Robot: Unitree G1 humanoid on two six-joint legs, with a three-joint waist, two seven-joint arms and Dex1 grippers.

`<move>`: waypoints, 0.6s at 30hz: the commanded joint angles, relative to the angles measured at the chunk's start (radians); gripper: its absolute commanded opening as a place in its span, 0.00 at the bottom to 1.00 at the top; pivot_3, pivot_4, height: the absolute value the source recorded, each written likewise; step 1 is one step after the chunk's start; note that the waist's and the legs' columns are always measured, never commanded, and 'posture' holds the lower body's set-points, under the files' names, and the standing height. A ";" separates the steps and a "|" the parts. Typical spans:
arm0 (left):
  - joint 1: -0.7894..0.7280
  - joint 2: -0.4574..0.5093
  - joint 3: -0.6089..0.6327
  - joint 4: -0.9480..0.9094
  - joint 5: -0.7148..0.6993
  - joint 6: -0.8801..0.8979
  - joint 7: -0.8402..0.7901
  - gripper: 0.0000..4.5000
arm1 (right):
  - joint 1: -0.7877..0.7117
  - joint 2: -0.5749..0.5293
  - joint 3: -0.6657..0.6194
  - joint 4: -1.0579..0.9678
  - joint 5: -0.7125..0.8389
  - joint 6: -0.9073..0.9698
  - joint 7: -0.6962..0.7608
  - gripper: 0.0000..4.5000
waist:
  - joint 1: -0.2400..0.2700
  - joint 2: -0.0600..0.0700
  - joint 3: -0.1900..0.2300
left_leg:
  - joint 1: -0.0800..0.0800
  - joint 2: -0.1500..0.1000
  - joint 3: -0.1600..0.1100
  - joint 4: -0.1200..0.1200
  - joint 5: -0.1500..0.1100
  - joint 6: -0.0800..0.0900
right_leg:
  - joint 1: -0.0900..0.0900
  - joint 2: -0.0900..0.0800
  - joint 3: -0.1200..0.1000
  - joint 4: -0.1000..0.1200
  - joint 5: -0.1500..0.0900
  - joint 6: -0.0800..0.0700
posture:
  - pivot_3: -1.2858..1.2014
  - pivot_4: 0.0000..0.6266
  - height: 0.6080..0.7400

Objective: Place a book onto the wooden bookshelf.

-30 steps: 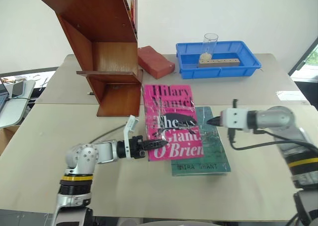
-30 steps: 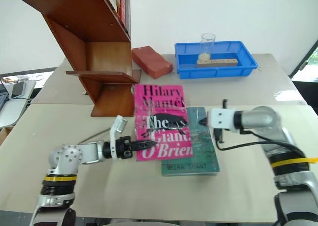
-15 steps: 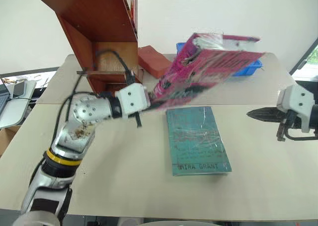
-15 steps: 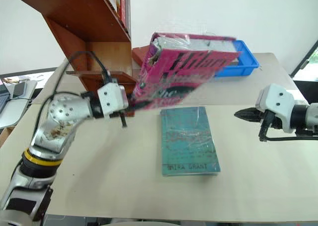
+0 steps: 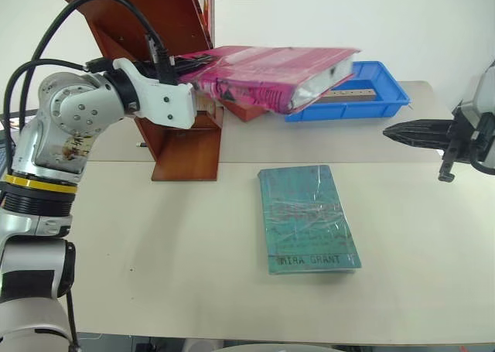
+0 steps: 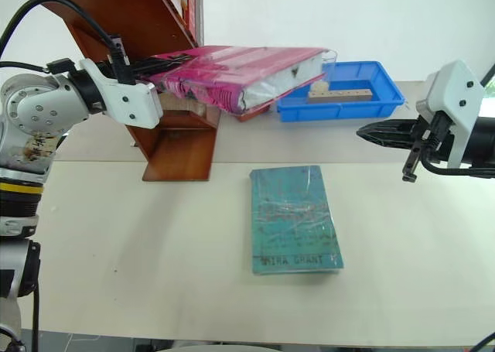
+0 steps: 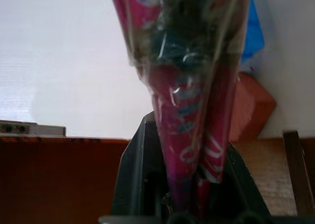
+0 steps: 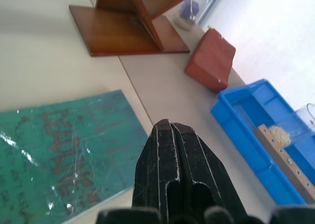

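Left hand (image 5: 193,62) level, gripping book (image 5: 271,70)

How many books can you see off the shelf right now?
2. The pink book is held in the air by the left tool, beside the bookshelf. The teal book lies flat on the table. Others may be hidden.

Glossy plastic-wrapped pink book (image 5: 263,73), reddish polished wooden bookshelf (image 5: 166,35), matt table (image 5: 193,251).
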 commanded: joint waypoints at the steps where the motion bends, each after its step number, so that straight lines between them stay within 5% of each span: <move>1: -0.005 0.057 0.044 -0.001 0.029 0.028 -0.008 0.05 | -0.093 0.011 0.012 0.000 0.035 0.023 -0.025 0.00 | -0.002 0.000 0.001 | 0.000 0.000 0.000 0.000 0.000 0.000 | 0.000 0.000 0.000 0.001 0.000 0.000 | 0.52 0.24 0.31; 18: 0.091 0.209 0.046 -0.031 0.095 0.272 -0.185 0.05 | -0.275 0.139 0.125 0.032 0.028 0.009 -0.044 0.00 | 0.001 0.000 0.002 | -0.001 0.001 0.001 -0.003 0.001 0.001 | -0.014 0.000 -0.001 0.007 0.001 -0.003 | 0.52 0.24 0.31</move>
